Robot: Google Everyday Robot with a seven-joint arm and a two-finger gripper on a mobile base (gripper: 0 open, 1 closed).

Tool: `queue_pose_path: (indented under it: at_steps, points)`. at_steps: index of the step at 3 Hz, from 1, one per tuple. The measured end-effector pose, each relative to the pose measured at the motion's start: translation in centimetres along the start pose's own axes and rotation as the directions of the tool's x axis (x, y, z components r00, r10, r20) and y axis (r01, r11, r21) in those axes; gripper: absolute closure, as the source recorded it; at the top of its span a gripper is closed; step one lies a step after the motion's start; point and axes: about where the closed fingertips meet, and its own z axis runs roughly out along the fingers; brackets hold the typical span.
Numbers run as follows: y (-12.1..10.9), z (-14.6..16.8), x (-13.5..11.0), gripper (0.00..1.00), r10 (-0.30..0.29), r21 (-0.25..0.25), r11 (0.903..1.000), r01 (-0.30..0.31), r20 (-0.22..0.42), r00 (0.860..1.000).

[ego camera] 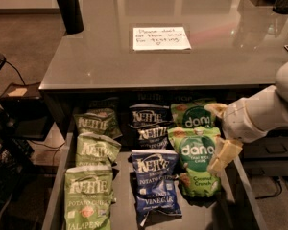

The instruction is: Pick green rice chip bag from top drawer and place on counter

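Observation:
The green rice chip bag (196, 163), a light green "dang" pouch, lies flat in the right row of the open top drawer (56, 189). A second "dang" pouch with a darker teal circle (194, 115) lies behind it. My gripper (220, 133) is open, at the right edge of the drawer. One cream finger (215, 109) is by the rear pouch and the other (224, 156) rests at the right edge of the green rice chip bag. It holds nothing. The glossy grey counter (110, 56) lies beyond the drawer.
A white handwritten note (161, 38) lies on the counter. Olive-green Kettle bags (89, 195) fill the drawer's left row and blue Kettle bags (153, 181) the middle row. A dark post (67, 6) stands at the counter's back left. Cables and gear lie on the floor at left.

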Motion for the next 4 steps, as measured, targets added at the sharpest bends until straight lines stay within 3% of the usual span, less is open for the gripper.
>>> queue_pose_path:
  at_steps: [2, 4]
  points:
    - [0.0, 5.1, 0.4, 0.00, -0.114, -0.086, 0.9903, 0.109, -0.057, 0.992]
    - [-0.8, 8.4, 1.9, 0.00, -0.180, -0.164, 0.9741, 0.155, -0.150, 0.972]
